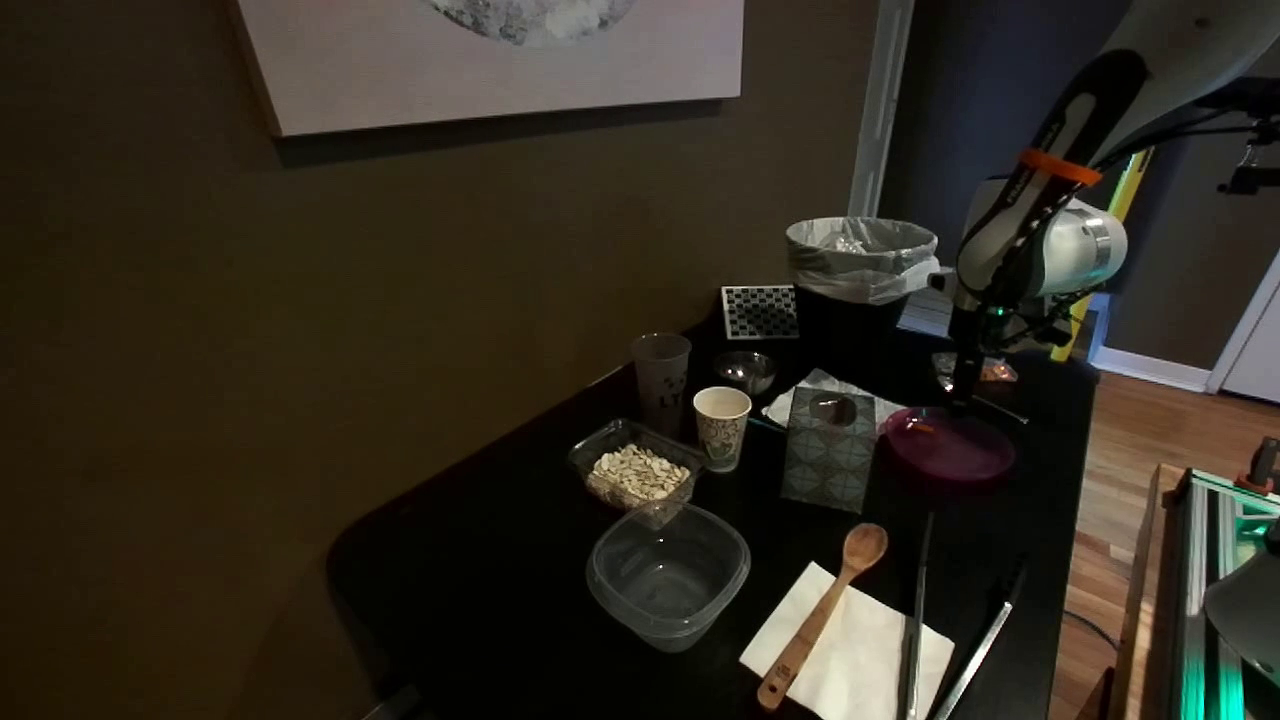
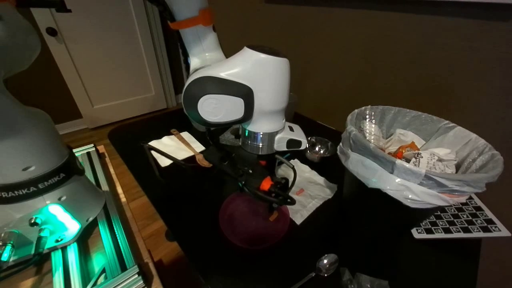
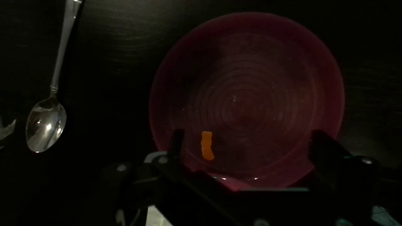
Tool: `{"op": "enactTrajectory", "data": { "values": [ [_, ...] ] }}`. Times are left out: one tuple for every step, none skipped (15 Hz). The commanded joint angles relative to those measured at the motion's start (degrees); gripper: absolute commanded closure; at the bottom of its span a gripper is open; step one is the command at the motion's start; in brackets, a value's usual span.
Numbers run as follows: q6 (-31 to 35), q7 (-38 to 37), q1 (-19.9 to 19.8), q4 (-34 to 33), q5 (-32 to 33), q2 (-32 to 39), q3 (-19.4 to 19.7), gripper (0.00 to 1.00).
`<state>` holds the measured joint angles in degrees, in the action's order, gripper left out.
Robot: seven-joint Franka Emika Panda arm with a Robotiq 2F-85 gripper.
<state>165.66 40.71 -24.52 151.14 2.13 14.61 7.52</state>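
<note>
In the wrist view my gripper [image 3: 248, 133] stands wide open above a dark red plate [image 3: 251, 103]. A small orange piece [image 3: 207, 146], perhaps a gummy candy, lies on the plate between the spread fingers, nearer to the left one in that view. Nothing is held. In both exterior views the arm reaches down toward the plate [image 1: 950, 455]; the fingertips are still above it. A second orange-red piece [image 2: 300, 192] rests on a crumpled white napkin [image 2: 314, 184] beside the plate.
A metal spoon [image 3: 45, 124] lies near the plate. Close around stand a patterned tissue box [image 1: 828, 460], a paper cup [image 1: 722, 430], a small glass bowl [image 2: 319, 148] and a lined trash bin [image 1: 860, 270]. Farther off are tongs [image 1: 975, 660], a wooden spoon [image 1: 825, 610] and a clear container [image 1: 668, 575].
</note>
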Motion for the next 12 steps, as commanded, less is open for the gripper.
{"op": "enactTrajectory", "data": {
  "values": [
    [-0.08, -0.08, 0.01, 0.01, -0.51, -0.06, -0.27, 0.0],
    [-0.08, -0.08, -0.03, 0.01, -0.78, -0.06, -0.46, 0.0],
    [-0.08, -0.08, -0.05, 0.01, -0.91, -0.06, -0.55, 0.0],
    [0.94, 1.58, -0.83, -0.41, -1.34, 1.09, -1.31, 0.0],
    [2.56, 1.12, -0.44, -0.91, -0.45, 2.61, -0.55, 0.0],
    [2.63, 2.34, -1.52, -1.11, -1.89, 3.03, -1.86, 0.0],
    [4.18, 1.63, -1.05, -1.26, -0.79, 3.86, -1.15, 0.0],
    [4.37, 2.31, -2.03, -1.45, -1.56, 4.4, -2.17, 0.0],
    [5.15, 2.21, -2.46, -1.65, -1.45, 5.23, -2.5, 0.0],
    [6.43, 2.13, -2.87, -1.79, -1.11, 6.12, -2.76, 0.0],
    [7.54, 2.48, -4.08, -2.05, -1.47, 6.99, -3.92, 0.0],
    [8.7, 2.28, -4.98, -2.25, -1.34, 7.82, -4.75, 0.0]
  ]
}}
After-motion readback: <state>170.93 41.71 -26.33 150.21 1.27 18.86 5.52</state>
